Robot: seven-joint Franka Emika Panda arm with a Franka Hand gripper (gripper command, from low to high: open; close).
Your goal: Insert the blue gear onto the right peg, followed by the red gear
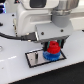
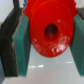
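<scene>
The blue gear point(image 1: 50, 56) already sits on the grey plate point(image 1: 34, 59), apparently over the right peg, which is hidden. The gripper point(image 1: 52, 48) pinches the red gear point(image 1: 52, 49) just above it, so only step 2's seating and release seem left.

Surface: plain white tabletop point(image 1: 15, 70) | Resting directly on it: grey rectangular plate with black border point(image 1: 35, 59), laid flat | Plate position: seen toward the lower middle of the exterior view
</scene>
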